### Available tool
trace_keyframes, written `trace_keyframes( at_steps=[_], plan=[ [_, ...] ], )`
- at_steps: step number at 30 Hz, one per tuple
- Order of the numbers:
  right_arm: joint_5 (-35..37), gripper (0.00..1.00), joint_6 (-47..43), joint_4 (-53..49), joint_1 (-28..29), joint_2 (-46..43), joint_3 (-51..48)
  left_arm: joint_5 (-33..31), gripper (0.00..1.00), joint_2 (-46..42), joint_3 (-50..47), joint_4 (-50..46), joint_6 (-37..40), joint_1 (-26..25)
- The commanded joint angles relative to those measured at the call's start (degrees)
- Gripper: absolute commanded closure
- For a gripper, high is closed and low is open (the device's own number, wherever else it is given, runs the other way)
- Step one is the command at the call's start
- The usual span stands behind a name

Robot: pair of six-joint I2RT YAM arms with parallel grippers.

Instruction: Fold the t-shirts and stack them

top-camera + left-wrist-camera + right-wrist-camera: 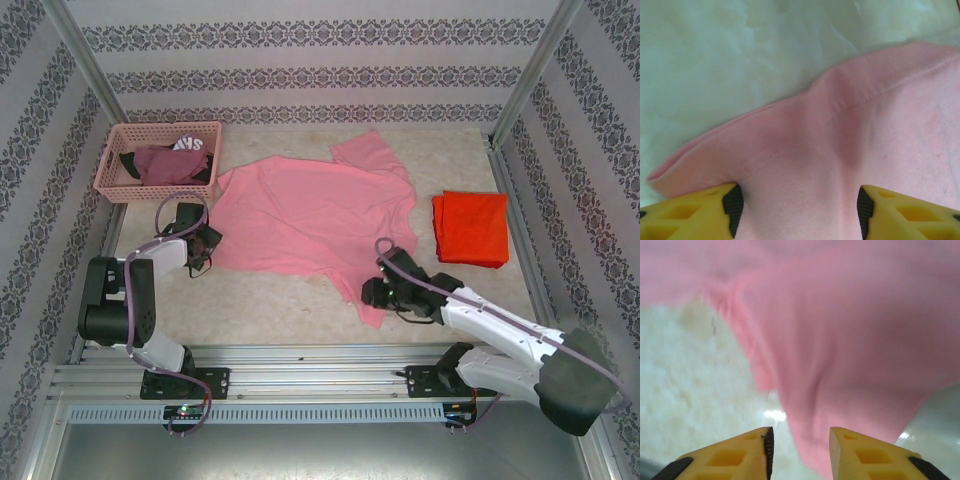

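Left gripper (797,207): jaws held apart, set astride pink t-shirt (840,140) edge.
Right gripper (801,450): jaws parted, nothing clamped.
Orange-red t-shirt (472,228): laid folded, apart.

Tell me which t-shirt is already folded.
The bright orange-red cotton t-shirt, a neat rectangle at right; the light salmon-pink cotton t-shirt lies spread open mid-table.

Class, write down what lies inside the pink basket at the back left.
A maroon garment and a dark garment with white print lie in the basket; anything beneath them is covered.
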Motion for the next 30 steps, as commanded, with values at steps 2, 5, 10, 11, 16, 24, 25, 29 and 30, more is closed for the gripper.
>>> trace_keyframes(
  at_steps=[2, 5, 10, 11, 16, 24, 25, 29, 30],
  plan=[
    [-0.7, 0.64, -3.7, 3.7, -10.0, 2.7, 2.7, 2.9, 0.46, 5.3, -0.4, 0.8, -1.8, 1.0],
    [-0.5, 0.63, -5.4, 5.7, -12.3, 5.5, 4.5, 3.4, 0.67, 6.6, 0.1, 1.4, -2.3, 1.1],
    [0.5, 0.62, -7.0, 9.6, -18.2, 16.2, 8.7, 4.2, 0.94, 5.5, -0.8, 1.4, -2.4, 1.1],
    [-0.1, 0.62, -7.3, 10.2, -19.2, 18.8, 10.3, 4.4, 0.96, 4.9, -1.1, 1.0, -2.3, 1.0],
    [-0.4, 0.6, -9.9, 11.6, -22.2, 32.0, 19.3, 3.6, 0.98, -1.7, -4.2, -3.2, -1.7, 0.9],
    [-0.2, 0.6, -11.0, 7.8, -24.9, 46.5, 32.6, 2.3, 0.98, -12.5, -10.4, -10.5, -2.8, -2.4],
    [-0.1, 0.6, -11.3, 7.0, -25.4, 47.9, 34.5, 2.3, 0.97, -13.6, -11.4, -10.7, -3.8, -2.7],
    [-2.0, 0.59, -12.6, 5.2, -27.8, 53.0, 41.1, 1.7, 0.97, -18.2, -14.2, -12.1, -6.2, -3.4],
    [-2.9, 0.59, -12.9, 5.1, -28.3, 54.0, 42.6, 1.7, 0.96, -19.1, -14.7, -12.5, -6.4, -3.5]
  ],
)
